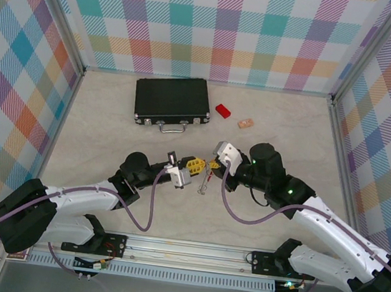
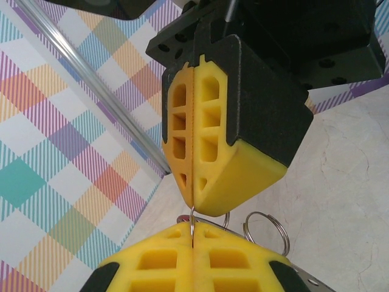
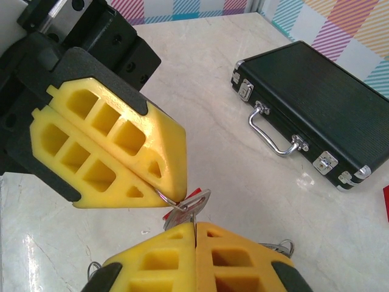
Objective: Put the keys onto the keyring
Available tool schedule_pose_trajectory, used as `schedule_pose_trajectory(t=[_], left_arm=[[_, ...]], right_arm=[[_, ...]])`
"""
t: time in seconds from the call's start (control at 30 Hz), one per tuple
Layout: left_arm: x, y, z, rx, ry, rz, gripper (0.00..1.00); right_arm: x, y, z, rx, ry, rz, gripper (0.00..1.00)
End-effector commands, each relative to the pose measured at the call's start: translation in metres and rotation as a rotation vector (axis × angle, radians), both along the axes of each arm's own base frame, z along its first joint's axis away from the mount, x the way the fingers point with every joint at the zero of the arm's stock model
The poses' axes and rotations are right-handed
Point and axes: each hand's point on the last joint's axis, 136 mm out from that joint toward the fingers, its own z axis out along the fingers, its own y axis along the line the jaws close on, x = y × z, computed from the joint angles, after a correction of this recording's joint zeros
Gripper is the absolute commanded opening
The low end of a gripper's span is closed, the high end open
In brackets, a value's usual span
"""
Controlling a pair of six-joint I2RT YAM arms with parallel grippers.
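My left gripper and right gripper meet tip to tip over the middle of the table. In the left wrist view my left gripper is shut on the thin wire of the keyring, which has a small loop hanging to the right. In the right wrist view my right gripper is shut on a silver key with a red head. The keyring wire runs from the left fingers through the key's head. More of the keys dangle below the two grippers.
A black case with a chrome handle lies at the back of the table. A red block and a small tan piece sit to its right. Plaid walls enclose the table on three sides.
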Motion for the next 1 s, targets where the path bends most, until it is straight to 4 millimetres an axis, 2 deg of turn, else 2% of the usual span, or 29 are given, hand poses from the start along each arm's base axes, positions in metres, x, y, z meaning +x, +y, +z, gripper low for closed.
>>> schedule_pose_trajectory(t=[0.0,0.8,0.97], left_arm=[[-0.006,-0.001,0.011,-0.017,-0.043,-0.008,0.00],[0.001,-0.001,0.007,0.004,-0.027,0.024,0.00],[-0.001,0.000,0.009,-0.002,-0.035,0.017,0.00]], right_arm=[[-0.003,0.005,0.019,0.044,-0.013,0.027,0.00],[-0.015,0.009,0.021,0.068,0.010,0.094,0.00],[-0.008,0.006,0.019,0.055,0.004,0.052,0.00]])
